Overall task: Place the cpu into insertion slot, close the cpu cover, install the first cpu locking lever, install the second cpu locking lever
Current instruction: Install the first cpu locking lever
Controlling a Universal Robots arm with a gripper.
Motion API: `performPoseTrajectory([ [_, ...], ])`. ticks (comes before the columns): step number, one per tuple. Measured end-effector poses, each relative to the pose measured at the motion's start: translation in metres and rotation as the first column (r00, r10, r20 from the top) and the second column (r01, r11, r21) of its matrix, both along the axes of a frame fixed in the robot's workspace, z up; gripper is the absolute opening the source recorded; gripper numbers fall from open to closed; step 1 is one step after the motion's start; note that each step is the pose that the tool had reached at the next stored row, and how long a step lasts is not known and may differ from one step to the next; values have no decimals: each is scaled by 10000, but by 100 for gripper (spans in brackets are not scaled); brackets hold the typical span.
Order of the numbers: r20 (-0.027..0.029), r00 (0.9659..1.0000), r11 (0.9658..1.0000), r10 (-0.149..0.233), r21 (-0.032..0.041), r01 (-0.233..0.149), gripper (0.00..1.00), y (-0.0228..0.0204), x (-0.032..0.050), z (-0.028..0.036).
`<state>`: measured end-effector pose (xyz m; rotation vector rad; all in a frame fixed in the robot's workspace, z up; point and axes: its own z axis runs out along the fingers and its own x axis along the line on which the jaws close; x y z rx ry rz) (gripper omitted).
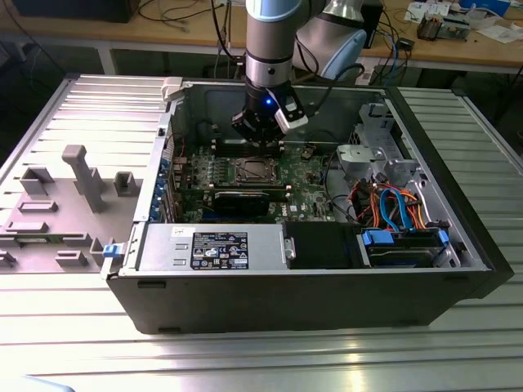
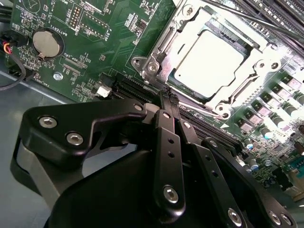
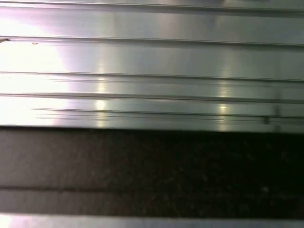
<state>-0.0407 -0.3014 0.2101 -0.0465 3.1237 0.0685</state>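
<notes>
The cpu (image 2: 213, 59), a plain silver square, lies flat in the insertion slot (image 2: 142, 64) on the green board, so the pin field is hidden. The cpu cover (image 2: 183, 28), a silver frame, lies down around the chip. In the second wrist view my gripper (image 2: 168, 97) has its black fingers pressed together, their tips at the near edge of the socket with nothing between them. In the exterior view the gripper (image 1: 260, 139) hangs inside the open computer case, just behind the socket (image 1: 255, 170).
A black graphics card (image 1: 241, 198) lies in front of the socket. The power supply (image 1: 212, 247) runs along the case front. A drive cage (image 1: 372, 135) and coloured cables (image 1: 392, 204) sit at the exterior view's right. A coin battery (image 2: 47, 42) and memory slots (image 2: 280, 14) flank the socket.
</notes>
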Motion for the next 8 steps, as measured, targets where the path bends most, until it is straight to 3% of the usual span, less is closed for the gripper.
performPoseTrajectory([
  [8,0,10000,10000,-4,1,4,11,0,3,0],
])
